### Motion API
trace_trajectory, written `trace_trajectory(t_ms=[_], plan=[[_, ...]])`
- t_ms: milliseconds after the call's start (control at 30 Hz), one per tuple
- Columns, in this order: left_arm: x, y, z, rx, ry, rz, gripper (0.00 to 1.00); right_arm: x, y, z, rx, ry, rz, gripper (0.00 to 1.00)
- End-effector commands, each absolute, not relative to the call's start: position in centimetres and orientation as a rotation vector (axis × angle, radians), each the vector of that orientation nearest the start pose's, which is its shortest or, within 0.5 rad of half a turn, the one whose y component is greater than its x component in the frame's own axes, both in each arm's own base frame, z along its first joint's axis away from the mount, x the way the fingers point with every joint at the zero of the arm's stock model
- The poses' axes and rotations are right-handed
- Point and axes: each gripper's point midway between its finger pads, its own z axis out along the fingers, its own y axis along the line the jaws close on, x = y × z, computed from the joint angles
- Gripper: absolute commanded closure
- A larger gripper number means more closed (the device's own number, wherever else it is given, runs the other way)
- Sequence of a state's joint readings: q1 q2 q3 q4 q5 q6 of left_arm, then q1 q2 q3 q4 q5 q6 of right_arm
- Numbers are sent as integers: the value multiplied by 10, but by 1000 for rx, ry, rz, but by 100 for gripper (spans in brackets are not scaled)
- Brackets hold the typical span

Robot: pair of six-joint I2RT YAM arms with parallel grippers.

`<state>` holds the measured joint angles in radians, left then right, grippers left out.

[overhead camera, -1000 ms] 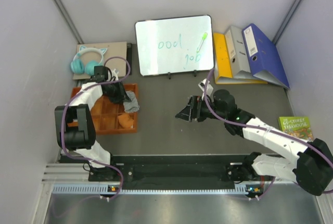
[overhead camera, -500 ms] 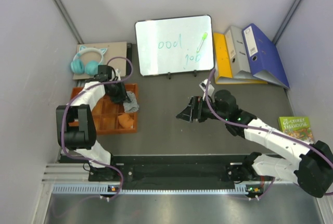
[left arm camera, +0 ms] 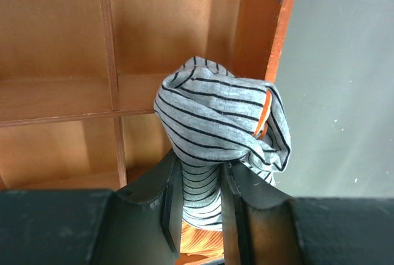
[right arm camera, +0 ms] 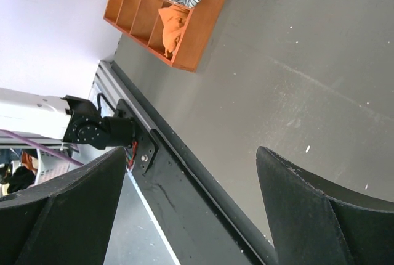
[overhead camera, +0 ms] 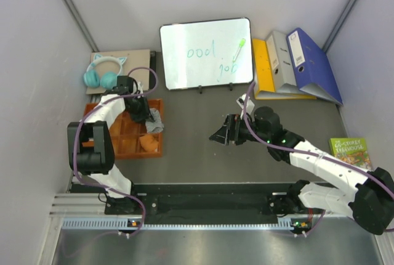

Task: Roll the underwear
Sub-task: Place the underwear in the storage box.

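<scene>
grey-and-white striped cloth is pinched between the two dark fingers of the left gripper [left arm camera: 198, 194]. its jaws are closed on the lower end of the striped boxer shorts [left arm camera: 215, 117], which are bunched into a tight, knot-like roll. a sliver of orange shows in one fold.

the roll sits at the right-hand edge of the orange tray [left arm camera: 61, 98], over a far corner compartment. it is not possible to tell whether it rests on the tray floor or hangs just above it. in the next compartment, toward the arm bases, lie the rust-orange briefs [right arm camera: 173, 26], gathered into a lump.

well apart, over the grey table [overhead camera: 197, 154], the right gripper [right arm camera: 191, 197] hovers with its fingers spread wide and nothing between them.

judging from this, both garments look rolled and the task is near its end. what seems left is to release the striped roll into its compartment and draw the left arm clear.
</scene>
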<state>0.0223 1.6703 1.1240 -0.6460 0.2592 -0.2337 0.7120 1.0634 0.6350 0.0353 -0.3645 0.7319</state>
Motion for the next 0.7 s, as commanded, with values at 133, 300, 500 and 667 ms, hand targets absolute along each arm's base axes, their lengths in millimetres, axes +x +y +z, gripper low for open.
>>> trace_trajectory(t_ms=[133,300,500,667], plan=[[297,28,6,-346,2944,186,100,205,287,199,-260,2090,1243,14],[300,28,4,-336,2938,180,100,204,288,198,-265,2092,1250,14],[304,23,-2,-312,2958,185,100,206,290,196,-267,2090,1254,14],[305,6,-16,-222,3016,229,100,205,290,195,-263,2094,1257,14]])
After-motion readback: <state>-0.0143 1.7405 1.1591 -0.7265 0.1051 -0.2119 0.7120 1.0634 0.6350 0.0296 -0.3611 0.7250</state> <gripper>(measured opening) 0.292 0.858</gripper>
